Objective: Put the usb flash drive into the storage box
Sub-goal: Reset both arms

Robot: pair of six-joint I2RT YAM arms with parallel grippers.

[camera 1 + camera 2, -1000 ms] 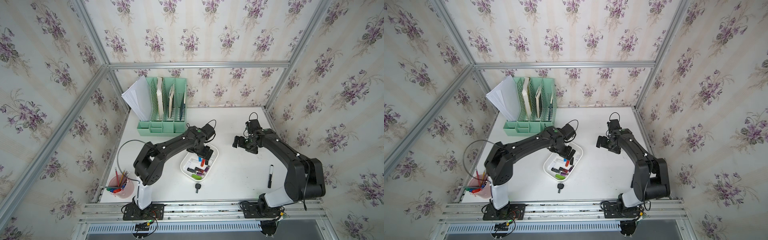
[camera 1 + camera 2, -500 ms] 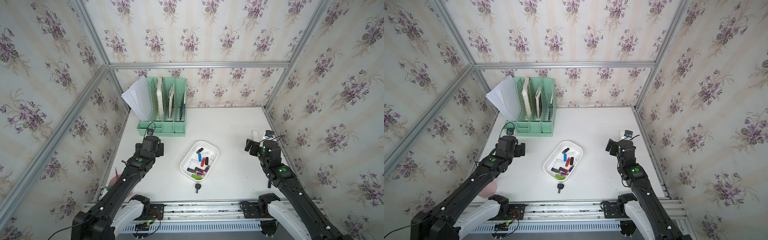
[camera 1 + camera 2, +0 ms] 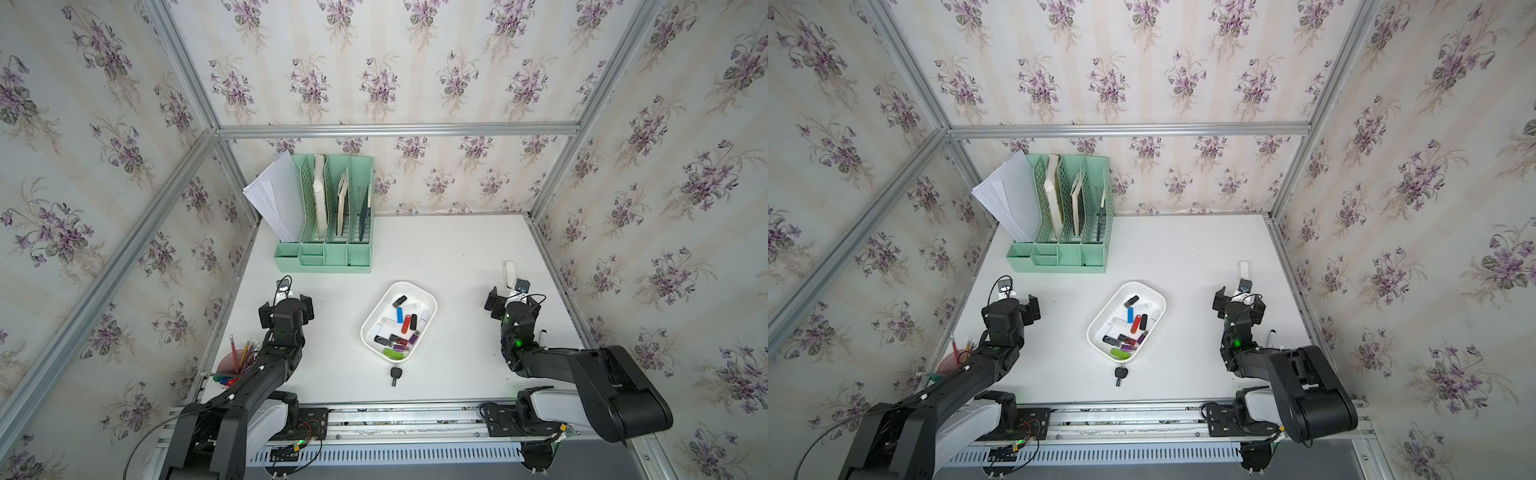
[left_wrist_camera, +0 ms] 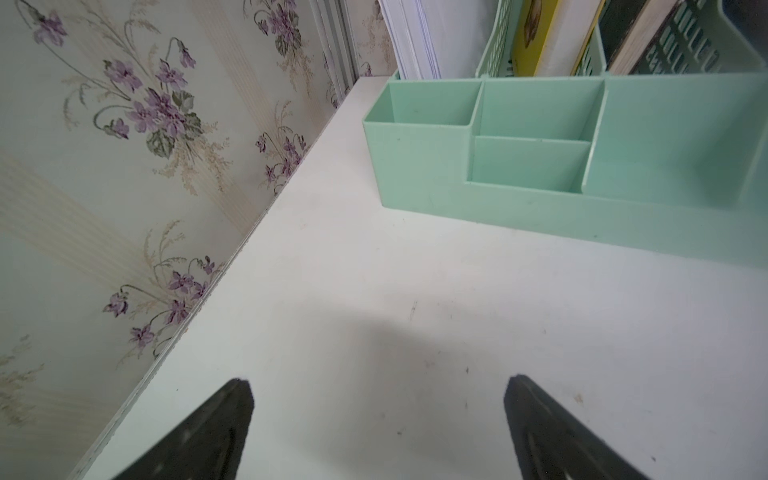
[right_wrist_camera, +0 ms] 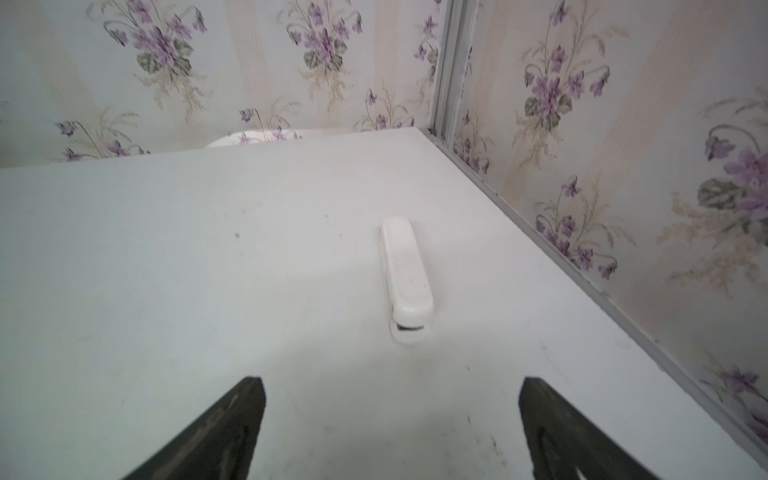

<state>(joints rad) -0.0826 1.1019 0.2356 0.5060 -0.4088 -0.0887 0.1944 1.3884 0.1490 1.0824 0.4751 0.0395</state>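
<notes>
The storage box (image 3: 430,300) (image 3: 1096,324) is a shallow white tub in the middle of the table in both top views. Several USB flash drives lie in it, among them a red one (image 3: 406,323). A small black drive-like item (image 3: 396,375) (image 3: 1120,374) lies on the table just in front of the box. My left gripper (image 3: 286,306) (image 4: 376,384) stands open near the left wall with only bare table between its fingers. My right gripper (image 3: 512,303) (image 5: 390,384) is open near the right wall, holding nothing.
A mint-green file organizer (image 3: 328,257) (image 4: 540,166) with papers and books stands at the back left. A white stapler (image 5: 405,270) (image 3: 509,271) lies just beyond my right gripper. A pink pencil cup (image 3: 232,365) sits at the front left. A black marker (image 3: 1272,334) lies by the right arm.
Both arms have drawn back from the middle of the table. The left gripper has left the spot over the box and now sits by the left wall. The right gripper sits by the right wall.
</notes>
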